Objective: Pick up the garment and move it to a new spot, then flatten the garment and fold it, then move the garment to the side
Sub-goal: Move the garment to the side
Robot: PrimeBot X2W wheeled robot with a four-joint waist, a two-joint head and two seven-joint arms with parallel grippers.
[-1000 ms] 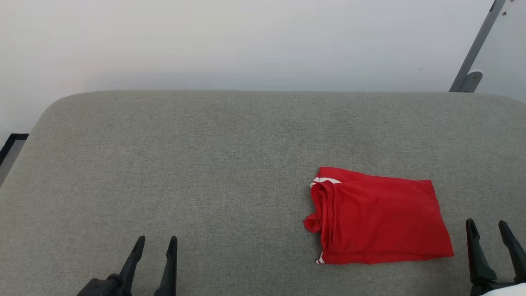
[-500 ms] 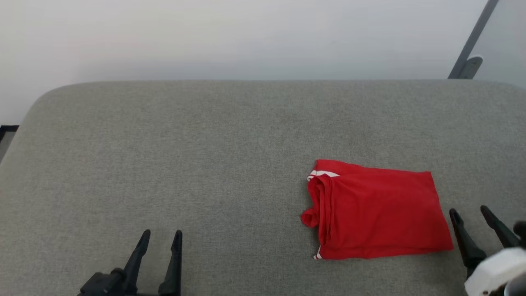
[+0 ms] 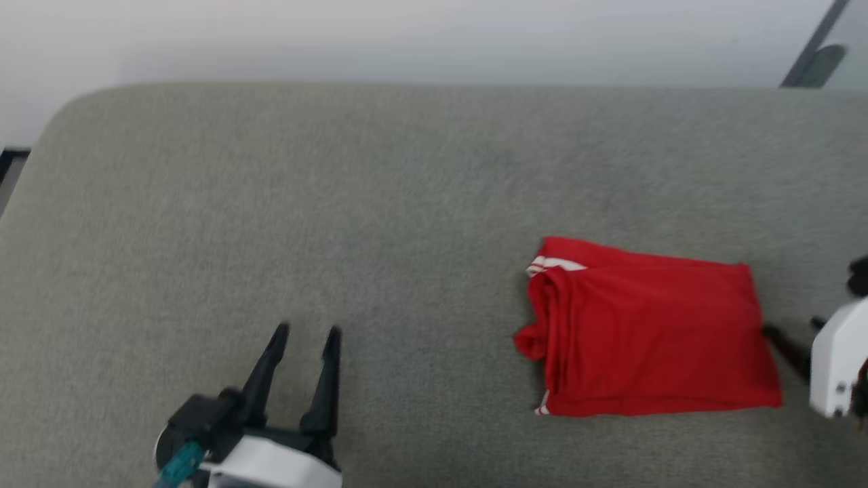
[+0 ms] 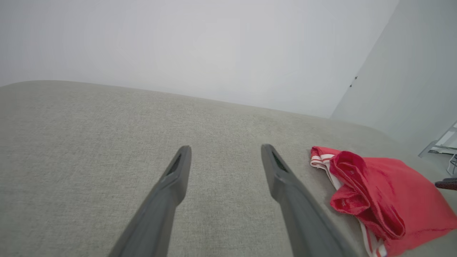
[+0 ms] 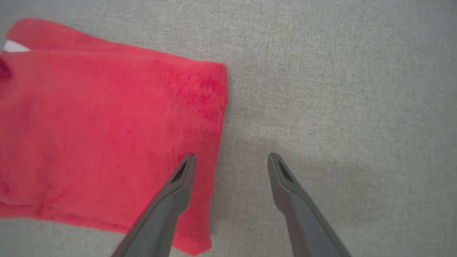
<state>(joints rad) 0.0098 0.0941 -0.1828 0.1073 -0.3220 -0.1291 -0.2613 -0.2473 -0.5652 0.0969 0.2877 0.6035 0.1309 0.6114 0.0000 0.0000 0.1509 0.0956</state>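
Observation:
The garment [image 3: 651, 332] is a red jersey folded into a rough rectangle on the right half of the grey cushion [image 3: 339, 203]. White striped trim shows at its left edge. My right gripper [image 3: 790, 332] hovers open at the garment's right edge. In the right wrist view, my right gripper [image 5: 232, 157] straddles that edge: one finger over the garment [image 5: 107, 135], the other over bare fabric. My left gripper [image 3: 306, 332] stands open over bare cushion, well left of the garment. The left wrist view shows the left gripper [image 4: 225, 148] empty, with the garment [image 4: 385, 192] to its right.
A pale wall [image 3: 434, 34] runs behind the cushion's rounded far edge. A grey metal bracket [image 3: 814, 61] leans at the top right. Dark floor edging [image 3: 8, 163] shows past the cushion's left corner. Bare cushion stretches left of and beyond the garment.
The camera has tilted, so the whole picture has shifted. My right gripper has moved in to the garment's right edge. My left gripper has reached further forward. Both stay open.

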